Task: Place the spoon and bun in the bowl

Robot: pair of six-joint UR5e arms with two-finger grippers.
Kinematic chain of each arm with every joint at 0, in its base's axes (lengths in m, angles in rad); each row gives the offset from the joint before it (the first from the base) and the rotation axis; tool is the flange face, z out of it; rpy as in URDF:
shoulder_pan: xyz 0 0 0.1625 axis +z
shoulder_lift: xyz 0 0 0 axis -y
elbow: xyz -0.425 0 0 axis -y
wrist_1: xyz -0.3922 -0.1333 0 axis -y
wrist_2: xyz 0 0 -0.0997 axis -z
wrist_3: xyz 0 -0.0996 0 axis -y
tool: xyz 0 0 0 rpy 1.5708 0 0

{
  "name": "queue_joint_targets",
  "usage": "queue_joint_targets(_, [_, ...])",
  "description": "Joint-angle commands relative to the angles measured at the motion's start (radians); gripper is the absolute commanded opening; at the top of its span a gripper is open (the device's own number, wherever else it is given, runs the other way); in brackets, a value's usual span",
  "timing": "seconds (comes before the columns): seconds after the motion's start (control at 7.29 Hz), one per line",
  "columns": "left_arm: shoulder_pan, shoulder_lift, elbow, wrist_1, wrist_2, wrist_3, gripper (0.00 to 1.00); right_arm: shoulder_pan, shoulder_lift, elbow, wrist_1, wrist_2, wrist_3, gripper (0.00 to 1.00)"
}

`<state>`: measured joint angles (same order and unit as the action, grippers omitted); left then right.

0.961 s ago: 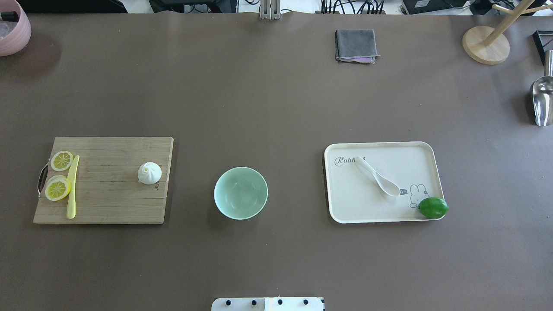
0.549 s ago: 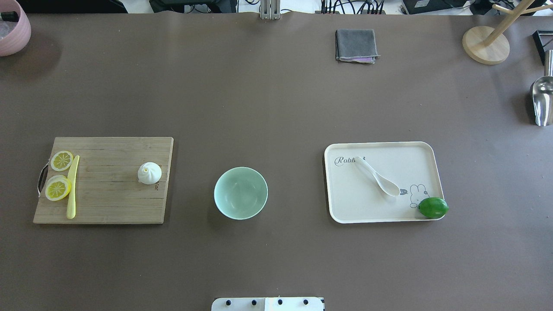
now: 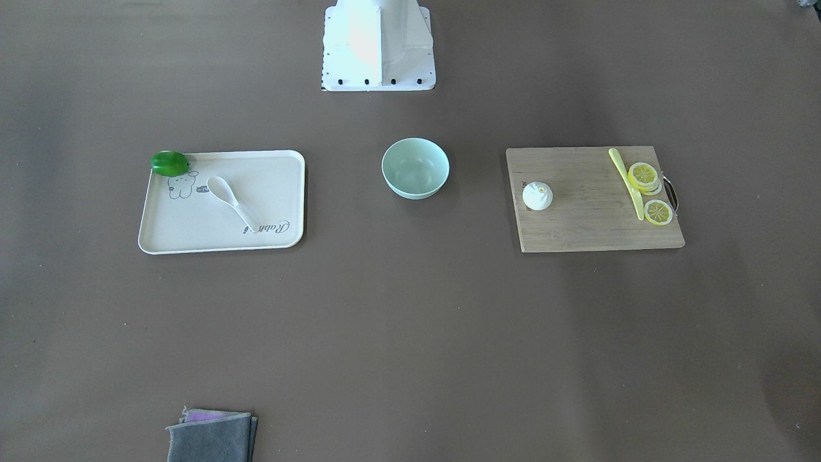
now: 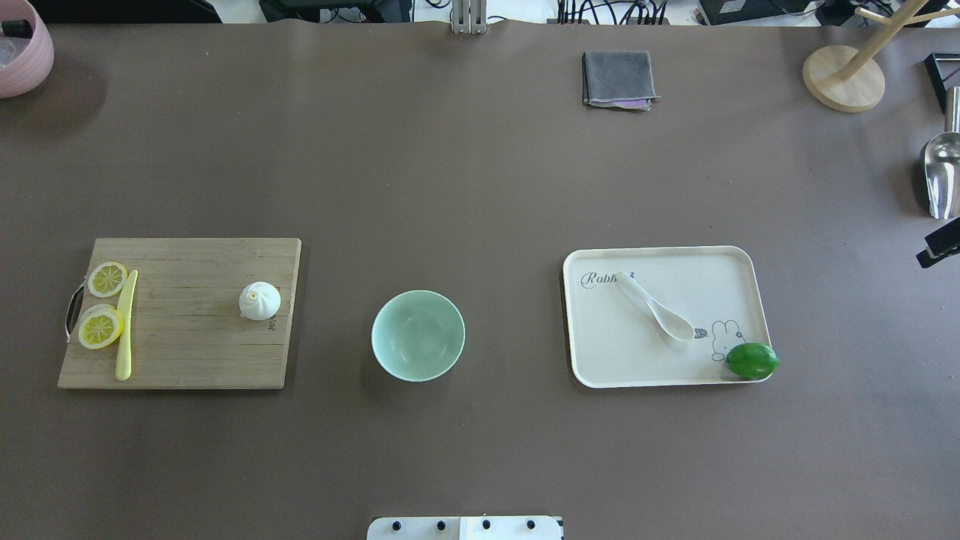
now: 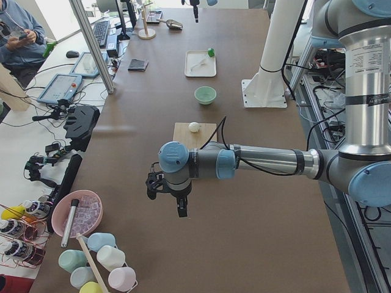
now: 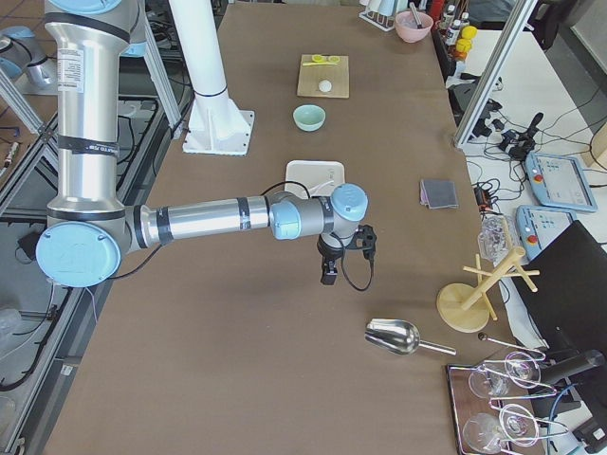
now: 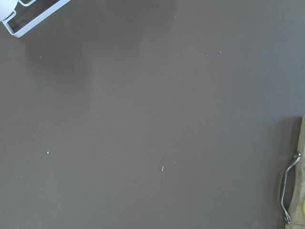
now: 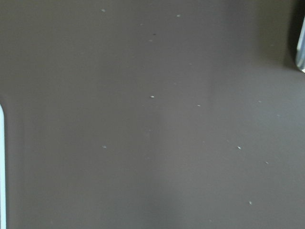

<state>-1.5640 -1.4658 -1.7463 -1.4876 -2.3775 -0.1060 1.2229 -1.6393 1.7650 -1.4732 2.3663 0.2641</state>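
You see the spoon point(image 4: 654, 306) and the bun point(image 4: 259, 301) on opposite sides of the bowl point(image 4: 418, 335). The left gripper point(image 5: 178, 206) and the right gripper point(image 6: 329, 273) hang well apart from it. You cannot tell their jaw state.

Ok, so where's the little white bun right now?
In the overhead view the bun sits at the right end of the wooden cutting board, in the view's left half, with the mint-green bowl next over on its right.

- I see a brown matte table point(image 4: 480, 172) filling my overhead view.
- At twelve o'clock, past its edge, cables point(image 4: 600, 10) crowd.
- Light is soft, even; shadows faint.
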Motion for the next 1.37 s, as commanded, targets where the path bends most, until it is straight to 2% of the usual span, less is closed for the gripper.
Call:
queue_joint_targets(0.0, [0.009, -0.005, 0.004, -0.003, 0.0, 0.005, 0.98, -0.13, 0.025, 0.004, 0.173, -0.005, 0.081, 1.0])
queue_joint_targets(0.41, [0.021, -0.008, 0.03, -0.028, 0.001, 0.002, 0.98, -0.313, 0.209, 0.011, 0.177, -0.015, 0.216, 1.0])
queue_joint_targets(0.55, [0.024, -0.008, 0.037, -0.028, 0.001, 0.002, 0.98, -0.366, 0.266, 0.01, 0.177, -0.044, 0.275, 0.99])
queue_joint_targets(0.69, [0.024, -0.008, 0.044, -0.028, 0.001, 0.002, 0.98, -0.435, 0.291, 0.019, 0.177, -0.135, 0.318, 0.99])
queue_joint_targets(0.96, [0.025, -0.008, 0.059, -0.028, 0.003, 0.003, 0.98, -0.489, 0.3, 0.021, 0.177, -0.145, 0.322, 0.92])
queue_joint_targets(1.1, [0.025, -0.008, 0.057, -0.029, 0.001, 0.003, 0.98, -0.499, 0.299, 0.021, 0.175, -0.154, 0.32, 0.83])
queue_joint_targets(1.24, [0.025, -0.01, 0.053, -0.03, 0.001, 0.002, 0.98, -0.543, 0.303, 0.015, 0.175, -0.212, 0.32, 0.82])
